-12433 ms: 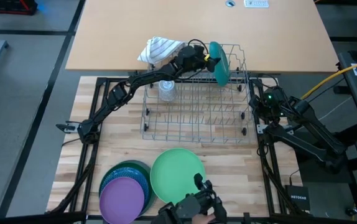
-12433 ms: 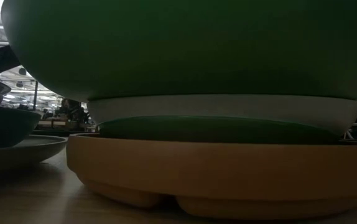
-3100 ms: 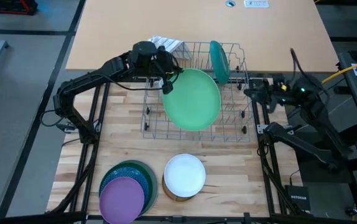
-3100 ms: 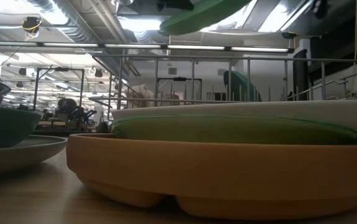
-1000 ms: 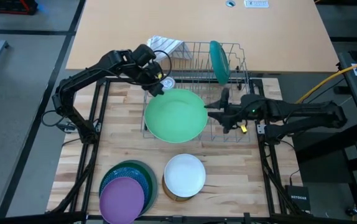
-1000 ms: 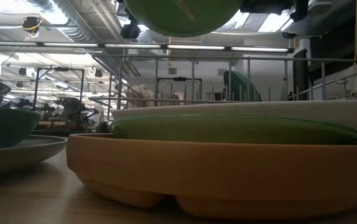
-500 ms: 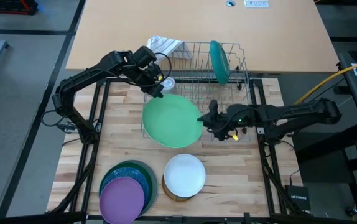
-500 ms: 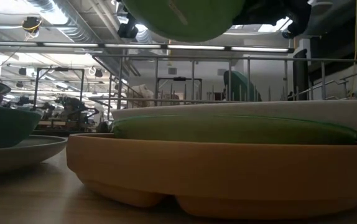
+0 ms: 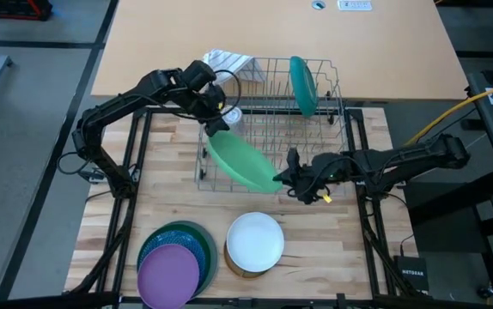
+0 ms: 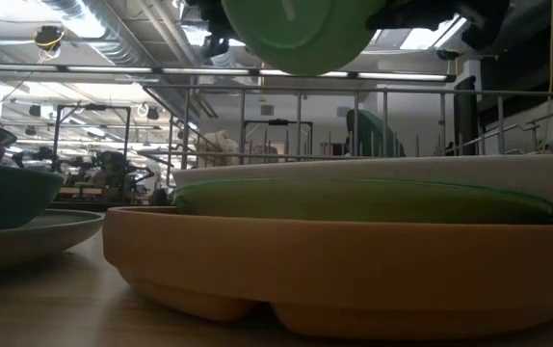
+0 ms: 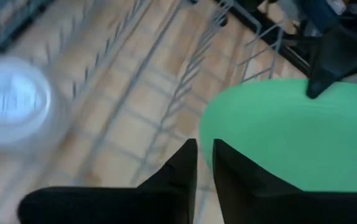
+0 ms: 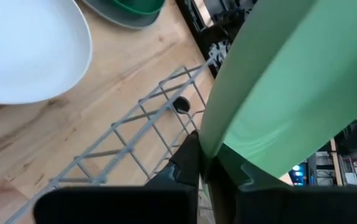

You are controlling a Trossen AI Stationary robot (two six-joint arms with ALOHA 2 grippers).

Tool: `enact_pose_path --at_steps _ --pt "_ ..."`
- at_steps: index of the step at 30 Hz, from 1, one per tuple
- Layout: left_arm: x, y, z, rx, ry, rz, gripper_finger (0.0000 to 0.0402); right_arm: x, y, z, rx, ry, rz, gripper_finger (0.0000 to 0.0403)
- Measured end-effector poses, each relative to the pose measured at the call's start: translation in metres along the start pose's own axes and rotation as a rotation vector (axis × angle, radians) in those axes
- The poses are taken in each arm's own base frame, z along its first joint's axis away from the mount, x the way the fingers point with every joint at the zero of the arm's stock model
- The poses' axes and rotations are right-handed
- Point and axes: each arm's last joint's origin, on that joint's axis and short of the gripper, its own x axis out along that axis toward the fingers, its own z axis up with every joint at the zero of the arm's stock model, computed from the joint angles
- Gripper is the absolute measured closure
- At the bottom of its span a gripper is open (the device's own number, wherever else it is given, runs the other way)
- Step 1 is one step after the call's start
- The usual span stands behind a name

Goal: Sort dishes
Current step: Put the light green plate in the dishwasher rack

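A large light-green plate (image 9: 242, 159) hangs steeply tilted over the wire dish rack (image 9: 315, 142), above its top rail in the low view (image 10: 296, 29). My right gripper (image 9: 286, 178) is shut on the plate's lower right rim. My left gripper (image 9: 218, 127) stands at the plate's upper left rim, its fingers a narrow gap apart (image 11: 204, 152), with the plate's face (image 11: 290, 137) beside them. A teal plate (image 9: 301, 84) stands on edge in the rack's far right slots. A white bowl (image 9: 255, 242) tops a stack, and a purple plate (image 9: 169, 273) tops another. My left gripper: the plate's rim (image 11: 204, 127) lies just ahead of its fingertips, and I cannot tell whether they touch it. My right gripper pinches the plate's rim (image 12: 208, 146) between its two fingers, coming from the table's right and slanting a little down. The plate rises away from the fingers, steeply tilted and lifted clear of the rack.
A clear glass (image 11: 10, 99) stands midway along the rack's left side. A striped cloth (image 9: 228, 62) lies over the rack's far left corner. The white bowl rests on a green dish (image 10: 354, 200) in a tan dish (image 10: 334, 265) near the front edge, with the teal and dark green stack (image 9: 191, 245) to its left.
My right gripper has gone toward the table's left and near edge, up to the green plate, and has shut on its right rim. The plate, nearly flat a second ago, has tipped steeply, its right side dropping while its upper left rim stayed by my left gripper.
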Motion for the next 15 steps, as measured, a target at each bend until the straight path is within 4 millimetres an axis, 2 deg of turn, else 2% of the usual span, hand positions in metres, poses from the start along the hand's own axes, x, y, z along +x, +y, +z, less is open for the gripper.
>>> enact_pose_path --at_steps 10,15 --pt "-0.004 0.0 0.023 0.354 -0.231 0.011 0.0271 -0.003 0.006 0.009 0.052 -0.027 0.021 0.039" --pt "-0.016 -0.001 0.036 0.504 -0.347 0.043 0.0252 -0.003 0.009 0.008 0.049 -0.022 0.047 0.0393"
